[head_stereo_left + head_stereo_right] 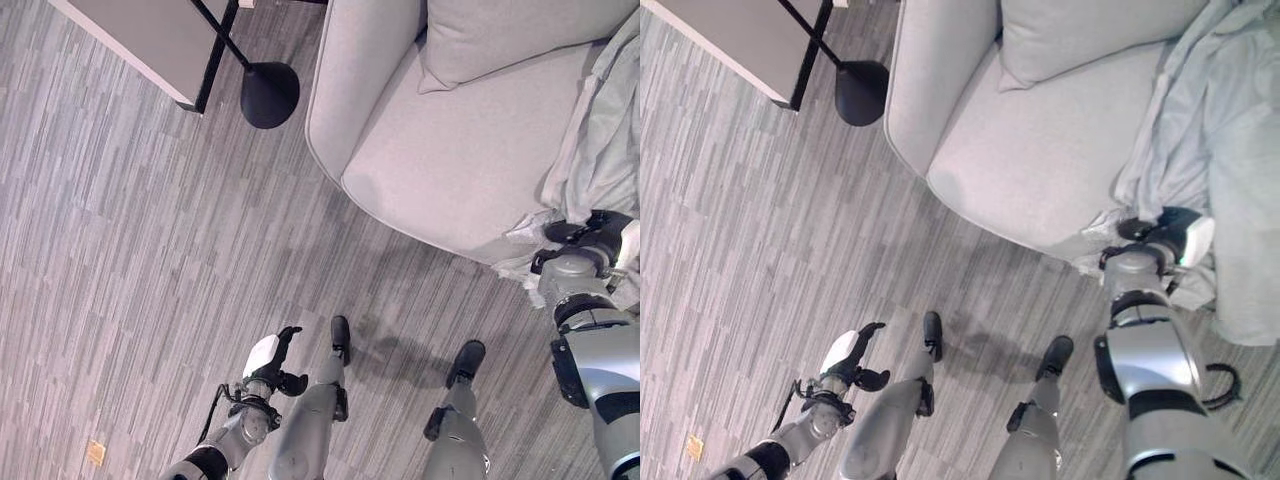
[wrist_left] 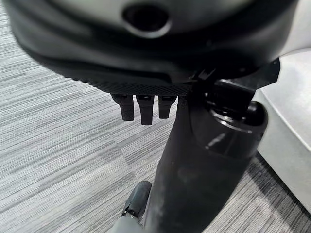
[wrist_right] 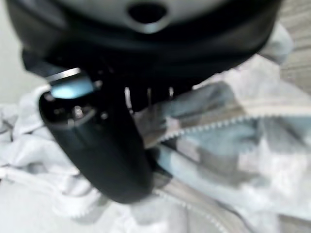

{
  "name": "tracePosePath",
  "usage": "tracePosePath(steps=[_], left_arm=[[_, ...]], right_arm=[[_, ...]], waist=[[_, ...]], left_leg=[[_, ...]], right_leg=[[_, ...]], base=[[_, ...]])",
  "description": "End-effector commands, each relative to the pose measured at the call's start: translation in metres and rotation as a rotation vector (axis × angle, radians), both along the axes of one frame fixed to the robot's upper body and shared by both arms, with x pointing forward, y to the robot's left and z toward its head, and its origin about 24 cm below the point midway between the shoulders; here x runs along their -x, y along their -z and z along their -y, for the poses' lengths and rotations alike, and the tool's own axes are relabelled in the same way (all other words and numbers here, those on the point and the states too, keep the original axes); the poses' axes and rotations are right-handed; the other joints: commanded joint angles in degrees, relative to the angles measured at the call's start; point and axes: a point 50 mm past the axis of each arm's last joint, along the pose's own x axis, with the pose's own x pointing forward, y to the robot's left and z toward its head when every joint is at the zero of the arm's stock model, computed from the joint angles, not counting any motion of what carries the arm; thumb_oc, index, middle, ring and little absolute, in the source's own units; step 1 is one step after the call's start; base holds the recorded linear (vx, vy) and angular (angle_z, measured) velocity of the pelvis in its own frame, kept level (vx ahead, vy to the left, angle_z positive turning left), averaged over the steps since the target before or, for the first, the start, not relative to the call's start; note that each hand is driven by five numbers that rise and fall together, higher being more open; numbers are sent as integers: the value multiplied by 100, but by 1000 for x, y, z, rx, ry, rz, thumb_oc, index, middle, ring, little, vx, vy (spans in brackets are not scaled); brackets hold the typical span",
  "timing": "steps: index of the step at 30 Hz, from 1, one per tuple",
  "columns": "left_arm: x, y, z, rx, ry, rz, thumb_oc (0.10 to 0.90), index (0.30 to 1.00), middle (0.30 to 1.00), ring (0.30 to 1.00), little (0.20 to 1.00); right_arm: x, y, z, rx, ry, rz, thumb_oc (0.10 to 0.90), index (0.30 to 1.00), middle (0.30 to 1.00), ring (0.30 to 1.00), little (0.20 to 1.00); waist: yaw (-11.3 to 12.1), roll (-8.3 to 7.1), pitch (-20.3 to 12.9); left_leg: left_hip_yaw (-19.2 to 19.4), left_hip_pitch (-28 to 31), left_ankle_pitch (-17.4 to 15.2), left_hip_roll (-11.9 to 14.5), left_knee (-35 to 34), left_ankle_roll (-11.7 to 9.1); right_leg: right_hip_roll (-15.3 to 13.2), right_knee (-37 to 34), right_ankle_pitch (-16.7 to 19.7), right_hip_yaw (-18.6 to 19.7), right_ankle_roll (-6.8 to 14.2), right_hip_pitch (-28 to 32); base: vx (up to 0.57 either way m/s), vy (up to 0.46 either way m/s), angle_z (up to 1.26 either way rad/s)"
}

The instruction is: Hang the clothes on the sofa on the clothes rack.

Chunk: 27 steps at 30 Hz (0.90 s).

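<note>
At the far left the pale corner of a wall with a black skirting board stands on the grey wood-grain plank floor (image 1: 110, 260), and just beside it sits the round black base of a stand (image 1: 269, 94) with a thin black pole slanting up past the wall. Lower down, the robot's left hand (image 1: 275, 362) hangs over the bare floor, well apart from the furniture; its dark fingers (image 2: 141, 108) point straight out and loose, grasping nothing, and its back bears a white cover. To the right is the light grey upholstered sofa (image 1: 450, 170) with a rounded arm and a matching grey cushion (image 1: 500, 35) propped at the back of the seat. Further right, a pale blue-grey crumpled garment with a zipper (image 1: 1230, 150) lies heaped on the sofa's right part and spills over the front edge of the seat. The robot's right hand (image 1: 1165, 240) is at that front edge, pressed into the cloth; in the right wrist view its thumb (image 3: 92, 145) lies against the fabric, with folds and the zipper edge caught between thumb and fingers, so the hand is clenched on the garment.
</note>
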Motion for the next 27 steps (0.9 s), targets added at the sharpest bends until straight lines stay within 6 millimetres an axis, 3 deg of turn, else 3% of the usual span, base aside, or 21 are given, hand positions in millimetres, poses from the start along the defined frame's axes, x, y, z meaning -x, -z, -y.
tracePosePath(steps=[1, 4, 5, 8, 10, 11, 14, 17, 21, 24, 27], left_arm=[[3, 5, -9, -72, 17, -14, 800, 900, 900, 900, 900], [6, 9, -8, -77, 13, -41, 800, 900, 900, 900, 900], [8, 12, -8, -69, 2, -62, 800, 900, 900, 900, 900], [8, 11, -12, -52, -4, -68, 800, 900, 900, 900, 900], [14, 13, -23, -55, -32, -88, 800, 900, 900, 900, 900], [17, 14, -27, -53, -46, -99, 800, 900, 900, 900, 900], [36, 21, -43, -38, -101, -159, 800, 900, 900, 900, 900], [50, 24, -48, -45, -66, -195, 800, 900, 900, 900, 900], [47, 18, -48, -16, -45, -178, 800, 900, 900, 900, 900], [40, 12, -45, 6, -35, -149, 800, 900, 900, 900, 900], [23, -9, -43, 24, 7, -47, 800, 900, 900, 900, 900]], right_arm=[[1, 42, -28, -206, -36, 12, 400, 300, 300, 300, 300], [1, 56, -42, -330, -31, 64, 400, 300, 300, 300, 300], [-2, 62, -55, -423, -42, 130, 400, 300, 300, 300, 300], [-9, 57, -73, -523, -88, 273, 400, 300, 300, 300, 300], [-22, 33, -93, -554, -194, 429, 400, 300, 300, 300, 300], [-24, 28, -97, -558, -219, 461, 400, 300, 300, 300, 300], [-29, -13, -127, -546, -405, 660, 400, 300, 300, 300, 300], [-24, -43, -150, -509, -575, 787, 400, 300, 300, 300, 300], [-20, -93, -175, -419, -795, 911, 400, 300, 300, 300, 300], [-16, -106, -180, -396, -842, 958, 400, 300, 300, 300, 300], [-4, -139, -186, -346, -931, 1073, 400, 300, 300, 300, 300]], waist=[[212, -171, -291], [201, -244, -365], [213, -325, -472], [237, -504, -672], [260, -755, -875], [259, -820, -918], [327, -1181, -1280], [388, -1371, -1601], [471, -1539, -1929], [465, -1577, -2028], [427, -1629, -2197]], left_leg=[[-530, -217, -389, 349, 6, -665], [-540, -147, -419, 368, 6, -667], [-556, -57, -449, 400, 6, -678], [-596, 151, -504, 447, 6, -695], [-618, 397, -567, 504, 6, -701], [-629, 466, -581, 520, 6, -704], [-643, 742, -644, 600, 6, -698], [-592, 1001, -694, 649, 6, -696], [-491, 1404, -782, 763, 6, -734], [-474, 1476, -782, 773, 6, -722], [-385, 1704, -819, 847, 6, -740]], right_leg=[[-736, 261, -303, 285, 569, 249], [-731, 251, -328, 264, 569, 341], [-724, 240, -357, 216, 569, 461], [-712, 233, -414, 67, 569, 778], [-682, 212, -459, -67, 569, 1112], [-674, 195, -466, -111, 569, 1206], [-608, 159, -520, -218, 569, 1587], [-562, 126, -531, -302, 569, 1870], [-465, 150, -636, -353, 554, 2205], [-453, 156, -638, -345, 550, 2250], [-406, 188, -675, -307, 540, 2369]], base=[[0, 0, 0], [0, 0, 0], [47, -51, 4], [49, -44, 23], [79, -69, 32], [66, -66, 28], [81, -57, 14], [68, -21, 5], [33, -4, -1], [0, 0, 0], [4, 3, -3]])
